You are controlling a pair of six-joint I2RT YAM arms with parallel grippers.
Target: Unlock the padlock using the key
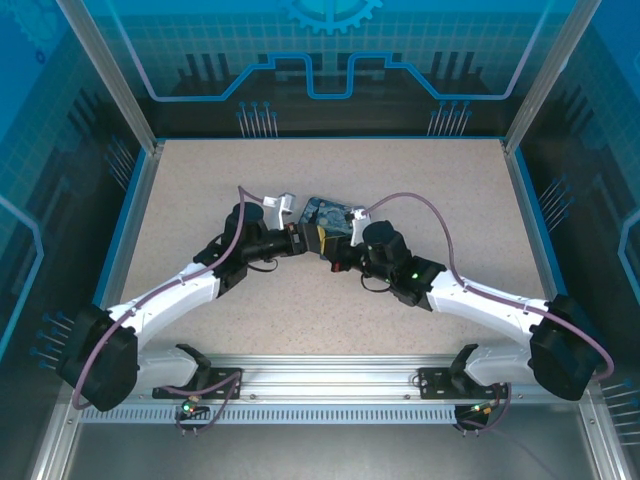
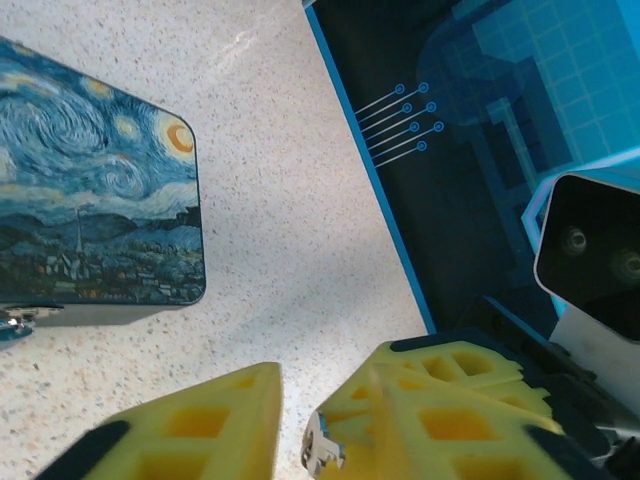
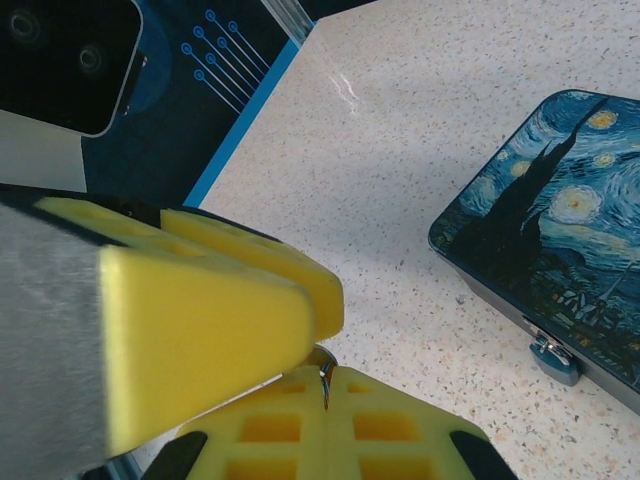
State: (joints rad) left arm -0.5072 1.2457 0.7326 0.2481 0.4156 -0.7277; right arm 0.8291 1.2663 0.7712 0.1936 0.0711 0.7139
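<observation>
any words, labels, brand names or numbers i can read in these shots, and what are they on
Nothing here can be read as text.
Starry Night box: painted picture only, no words.
padlock: too small to make out any marking.
back wall: gear and circuit-line graphics, no letters or numbers.

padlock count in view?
1. The padlock sits on the side wall of the box, mid-table. The arms cover some of it, so another could be hidden.
</observation>
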